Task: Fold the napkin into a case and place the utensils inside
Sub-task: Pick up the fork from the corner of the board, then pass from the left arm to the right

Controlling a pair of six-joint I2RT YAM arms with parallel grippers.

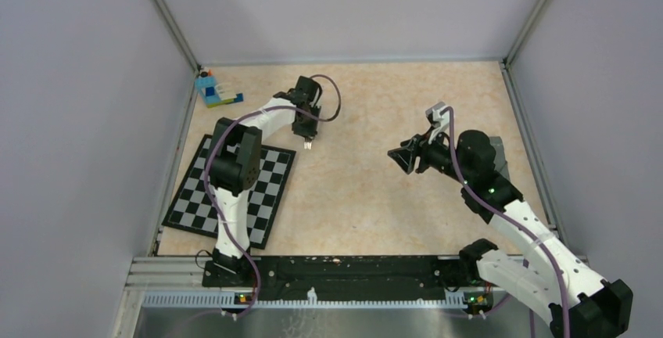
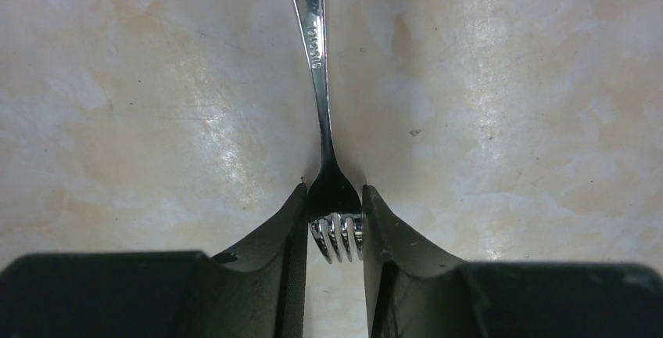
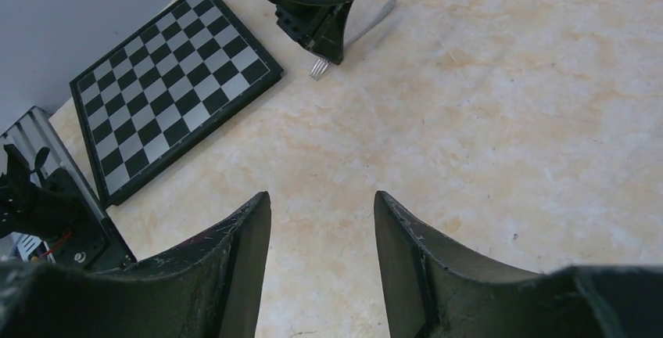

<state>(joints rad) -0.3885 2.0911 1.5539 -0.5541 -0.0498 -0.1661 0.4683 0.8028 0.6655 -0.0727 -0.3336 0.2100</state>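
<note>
The left wrist view shows the left gripper (image 2: 334, 201) closed on the tined head of the fork (image 2: 316, 72), which lies on the table (image 2: 508, 119), left of centre. The top view shows only its tines. The right wrist view shows the right gripper (image 3: 322, 209) open and empty above the table, with the checkered mat (image 3: 156, 80) to one side.

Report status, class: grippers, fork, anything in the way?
Left gripper shut on fork at its tines, fork lying on table. Right gripper open, empty. Checkered mat nearby, apart from fork.
</note>
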